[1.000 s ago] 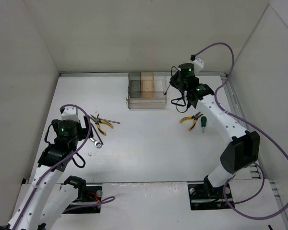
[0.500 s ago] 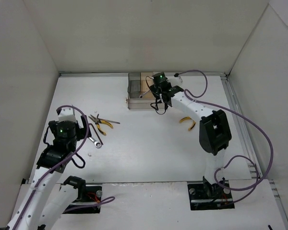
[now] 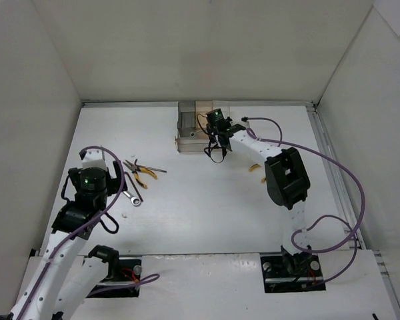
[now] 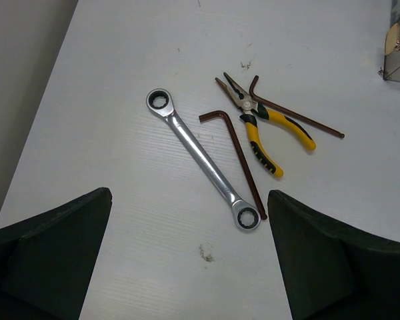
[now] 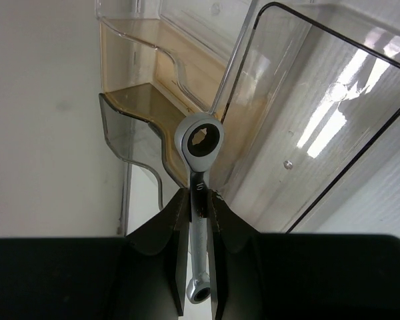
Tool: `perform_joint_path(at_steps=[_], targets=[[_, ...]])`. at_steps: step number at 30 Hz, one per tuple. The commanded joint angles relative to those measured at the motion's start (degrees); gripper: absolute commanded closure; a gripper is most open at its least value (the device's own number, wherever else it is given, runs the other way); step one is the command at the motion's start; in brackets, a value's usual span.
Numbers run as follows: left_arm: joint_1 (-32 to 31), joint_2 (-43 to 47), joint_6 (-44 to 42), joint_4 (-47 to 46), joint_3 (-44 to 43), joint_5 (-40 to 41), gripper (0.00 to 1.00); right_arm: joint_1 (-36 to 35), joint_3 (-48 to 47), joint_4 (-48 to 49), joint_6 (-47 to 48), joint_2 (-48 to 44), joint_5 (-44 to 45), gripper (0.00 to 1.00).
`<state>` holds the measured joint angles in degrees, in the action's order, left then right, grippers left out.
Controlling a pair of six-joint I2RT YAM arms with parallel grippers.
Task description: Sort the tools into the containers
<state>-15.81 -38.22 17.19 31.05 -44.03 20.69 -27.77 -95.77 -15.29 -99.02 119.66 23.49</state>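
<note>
While my right gripper hung near the organizer box, its fingers were pressed together on the shaft of a small wrench. The ring head stuck out past the fingertips and the other end pointed back toward my palm. Ahead of the fingertips the head lined up with the wall between the tan compartment and the long clear one in front of it. I could not tell which opening it was over.

I judged the wrench stiff, light and slick, being polished steel. Pinched on so narrow a shaft, it could swivel, so a hold near the middle suited it best.

My left gripper was spread wide and held nothing. Just beyond its fingertips a long wrench lay flat on the table. A hex key lay alongside that, touching it near the closer ring. Farther out to the right were the yellow-handled pliers, with a bent rod against them. The long wrench looked heavier, and I judged mid-shaft the balanced place to take it, with the fingers across its width.
</note>
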Motion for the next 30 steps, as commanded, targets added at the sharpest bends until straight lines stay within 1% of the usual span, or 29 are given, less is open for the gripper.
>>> perform_joint_path(at_steps=[1, 4, 5, 8, 13, 14, 17, 18, 21, 22, 24, 25, 26, 27, 28, 29, 30], targets=[[-0.36, -0.72, 0.56, -1.6, -2.38, 0.76, 0.0, -0.36, -1.44, 3.25, -6.0, -0.48, 4.2, 0.97], [-0.36, -0.72, 0.65, -1.6, -2.38, 1.02, 0.0, -0.53, -0.39, 3.25, -7.24, -0.3, 4.03, 0.91], [-0.36, -0.72, 0.74, -1.6, -2.38, 1.02, 0.0, -0.62, -0.21, 3.25, -7.24, -0.21, 3.85, 0.87], [-0.36, -0.72, 0.83, -1.52, -2.46, 1.02, 0.0, -0.53, 1.1, 3.25, -7.85, -0.47, 3.85, 0.79], [-0.36, -0.72, 1.27, -1.43, -2.46, 0.93, 0.0, -0.88, 2.69, 3.25, -8.2, -0.74, 3.06, 0.71], [-0.36, -0.81, 1.27, -1.34, -2.46, 0.93, 0.0, -0.88, 2.78, 3.25, -8.2, -0.83, 3.23, 0.68], [-0.36, -0.72, 1.7, -1.08, -2.46, 1.2, 0.0, -1.49, 2.34, 3.25, -5.49, -1.7, 3.94, 0.6], [-0.36, -0.54, 1.97, -0.99, -2.46, 1.46, 0.0, -1.67, 1.99, 3.25, -2.52, -2.58, 4.55, 0.56], [-0.36, -0.8, 3.02, -0.73, -2.46, 1.9, 0.0, -2.02, -1.69, 3.16, 7.14, -4.25, 5.25, 0.5], [-0.36, -1.07, 4.59, -0.38, -2.81, 1.99, 0.0, -2.2, -2.49, 3.16, 14.4, -4.86, 5.08, 0.47], [-0.36, -3.25, 7.32, 1.64, -3.51, 2.51, 0.01, -2.47, -3.2, 3.25, 20.86, -7.75, 3.07, 0.44], [-0.36, -4.4, 10.99, 3.82, -4.39, 2.86, 0.01, -2.38, -2.85, 3.07, 26.8, -8.81, 2.36, 0.44], [0.69, -5.72, 13.02, 4.63, -4.92, 2.87, 0.01, -2.46, -1.37, 3.16, 29.91, -11.87, 1.57, 0.43], [1.31, -8.43, 14.7, 5.77, -5.62, 2.61, 0.02, -2.47, -0.13, 3.16, 35.77, -13.73, 0.26, 0.41], [1.92, -9.58, 16.45, 6.39, -5.98, 2.52, 0.05, -2.03, 1.1, 3.16, 38.53, -15.4, -0.28, 0.41], [3.23, -12.12, 20.47, 6.83, -6.24, 2.6, 0.06, -1.68, 4.15, 3.25, 41.34, -19.25, -1.07, 0.4], [3.94, -13.28, 22.43, 7.09, -6.68, 2.26, 0.07, -1.59, 5.66, 3.16, 46.94, -21.11, -2.99, 0.37]])
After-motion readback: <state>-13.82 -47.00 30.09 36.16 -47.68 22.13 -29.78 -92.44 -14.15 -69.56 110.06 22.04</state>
